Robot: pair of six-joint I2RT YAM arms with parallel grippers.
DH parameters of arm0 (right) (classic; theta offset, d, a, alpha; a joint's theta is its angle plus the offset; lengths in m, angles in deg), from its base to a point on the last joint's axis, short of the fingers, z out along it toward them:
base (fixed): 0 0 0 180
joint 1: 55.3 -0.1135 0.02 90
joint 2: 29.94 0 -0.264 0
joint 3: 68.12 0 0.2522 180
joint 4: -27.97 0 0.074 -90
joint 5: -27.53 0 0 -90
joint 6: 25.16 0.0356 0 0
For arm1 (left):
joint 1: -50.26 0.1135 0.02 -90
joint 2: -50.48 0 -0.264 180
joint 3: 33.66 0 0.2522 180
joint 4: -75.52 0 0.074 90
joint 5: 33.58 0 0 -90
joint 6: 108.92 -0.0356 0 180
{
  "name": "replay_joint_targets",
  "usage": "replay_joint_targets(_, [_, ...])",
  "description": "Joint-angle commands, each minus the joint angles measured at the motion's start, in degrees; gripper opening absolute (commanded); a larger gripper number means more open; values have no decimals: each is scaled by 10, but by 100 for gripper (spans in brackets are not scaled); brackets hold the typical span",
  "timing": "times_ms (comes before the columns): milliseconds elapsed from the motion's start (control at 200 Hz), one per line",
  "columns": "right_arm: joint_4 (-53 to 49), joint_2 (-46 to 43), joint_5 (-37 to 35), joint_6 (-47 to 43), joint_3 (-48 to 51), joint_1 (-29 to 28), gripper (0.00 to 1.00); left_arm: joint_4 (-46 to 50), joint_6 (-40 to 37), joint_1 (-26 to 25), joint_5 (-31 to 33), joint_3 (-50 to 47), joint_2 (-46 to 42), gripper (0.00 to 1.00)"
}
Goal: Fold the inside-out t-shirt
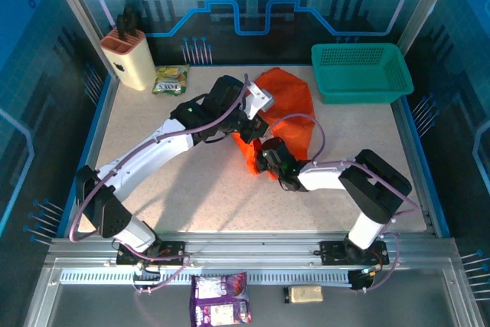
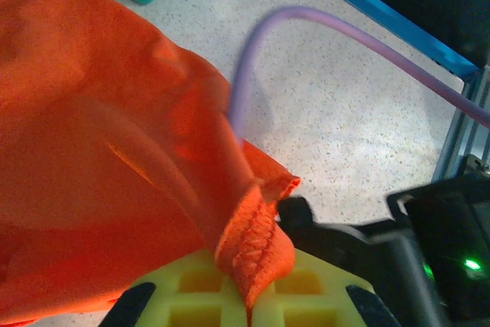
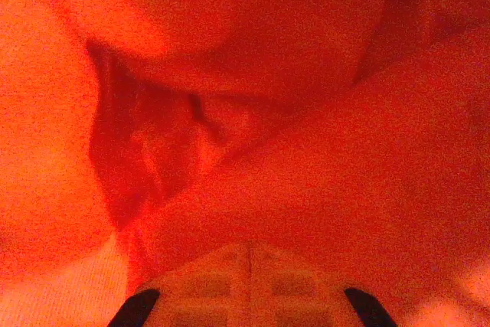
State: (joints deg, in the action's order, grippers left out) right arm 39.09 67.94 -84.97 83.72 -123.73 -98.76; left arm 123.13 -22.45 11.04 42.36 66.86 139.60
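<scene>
Teal plastic mesh basket [image 1: 361, 74] sits far right on the speckled tabletop [image 1: 207, 189]. Beige knife block [image 1: 129, 57], far left, holds black-handled knives. Bright orange cloth t-shirt [image 1: 289, 105] is bunched mid-tabletop. My left pincer [image 2: 249, 296] is pinching its stitched hem. My right pincer [image 3: 249, 269] is pressed together, nose against the cloth; can't tell if any is caught.
</scene>
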Motion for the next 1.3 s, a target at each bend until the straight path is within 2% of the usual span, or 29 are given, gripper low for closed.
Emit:
replay_joint_targets(0, [54,31,-8,29,-49,28,0,36,-17,-10,-22,23,-16,0])
replay_joint_targets(220, [26,85,-19,54,-129,73,10,39,-20,-23,-104,40,-26,0])
replay_joint_targets(330, [-23,110,-10,73,-177,97,21,37,-17,-25,-141,46,-41,0])
replay_joint_targets(480, [-91,151,8,82,-251,121,41,39,-14,-29,-182,58,-60,0])
replay_joint_targets(635, [-215,209,59,100,-351,147,61,31,-12,-29,-200,61,-80,0])
replay_joint_targets(705, [-273,232,77,103,-395,155,64,23,-8,-29,-204,58,-90,0])
replay_joint_targets(775, [-327,251,93,94,-429,156,64,14,-6,-29,-194,52,-100,0])
replay_joint_targets(875, [-417,270,104,74,-465,150,64,13,-6,-28,-138,43,-105,0])
replay_joint_targets(1036, [-513,287,104,58,-475,143,63,9,2,-24,-59,32,-104,0])
replay_joint_targets(1121, [-539,287,103,49,-467,140,59,1,13,-16,-31,27,-105,0])
replay_joint_targets(1191, [-551,280,105,42,-454,140,46,-11,29,-4,-12,20,-107,0])
replay_joint_targets(1261, [-552,257,111,38,-431,137,24,-26,48,14,5,8,-110,0])
replay_joint_targets(1296, [-549,245,115,37,-418,134,17,-34,60,24,13,0,-110,0])
